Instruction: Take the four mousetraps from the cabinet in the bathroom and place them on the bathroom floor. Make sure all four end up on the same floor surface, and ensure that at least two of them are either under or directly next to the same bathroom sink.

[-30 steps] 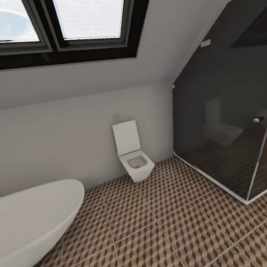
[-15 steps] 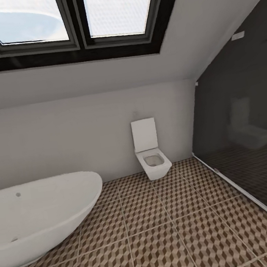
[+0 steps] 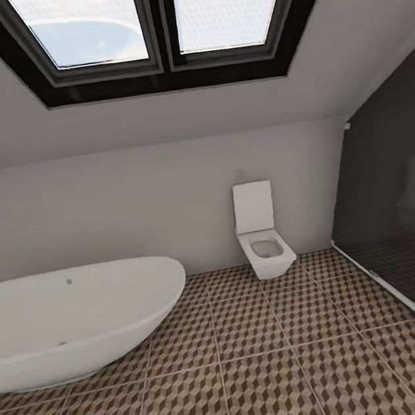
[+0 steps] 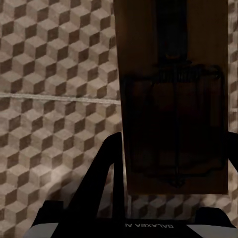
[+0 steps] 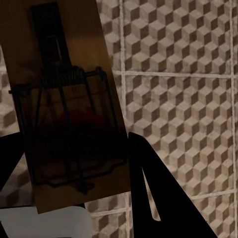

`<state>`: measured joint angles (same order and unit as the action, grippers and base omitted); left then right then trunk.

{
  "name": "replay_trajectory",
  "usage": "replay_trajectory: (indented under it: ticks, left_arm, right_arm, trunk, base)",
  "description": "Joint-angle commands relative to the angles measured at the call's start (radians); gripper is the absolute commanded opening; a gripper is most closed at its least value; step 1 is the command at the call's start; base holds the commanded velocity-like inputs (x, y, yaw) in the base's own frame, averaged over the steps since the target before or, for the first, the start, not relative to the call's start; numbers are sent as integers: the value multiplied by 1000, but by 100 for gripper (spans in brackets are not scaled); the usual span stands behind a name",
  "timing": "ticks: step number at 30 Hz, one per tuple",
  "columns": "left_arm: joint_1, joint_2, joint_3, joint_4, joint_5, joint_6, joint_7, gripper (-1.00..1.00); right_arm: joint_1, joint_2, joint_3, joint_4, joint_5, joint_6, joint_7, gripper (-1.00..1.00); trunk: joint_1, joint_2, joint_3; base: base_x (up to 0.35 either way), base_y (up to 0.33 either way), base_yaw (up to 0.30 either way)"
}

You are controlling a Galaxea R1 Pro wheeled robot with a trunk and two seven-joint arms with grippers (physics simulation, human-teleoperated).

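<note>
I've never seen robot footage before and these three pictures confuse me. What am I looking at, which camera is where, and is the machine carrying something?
This is a simulated wheeled robot with two arms. The big picture comes from a camera on its head: a bathroom with an oval bathtub, a square toilet, a skylight and the cube-patterned bathroom floor. The other two come from cameras on each wrist, looking along the fingers. In the left wrist view, the left hand holds a brown wooden mousetrap above the tiles. In the right wrist view, the right hand holds a second mousetrap, with a red mark under its wire. No traps lie on the floor in these pictures.
</note>
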<state>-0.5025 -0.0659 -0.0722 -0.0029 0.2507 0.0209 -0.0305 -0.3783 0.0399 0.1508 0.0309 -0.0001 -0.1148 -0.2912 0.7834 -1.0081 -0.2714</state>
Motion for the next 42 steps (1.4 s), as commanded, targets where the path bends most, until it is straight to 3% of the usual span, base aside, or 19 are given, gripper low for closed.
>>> replay_trajectory:
  ticks: [1,42]
  left_arm:
    - [-1,0,-8,0,9,2,0,-100]
    - [-1,0,-8,0,9,2,0,-100]
  right_arm:
    - [-1,1,6,3,-1,-5,-8,-100]
    - [-1,0,6,3,-1,-6,-8,-100]
  trunk:
    - [0,-1,-1]
    - [0,-1,-1]
  base:
    - [0,0,297]
    - [0,0,297]
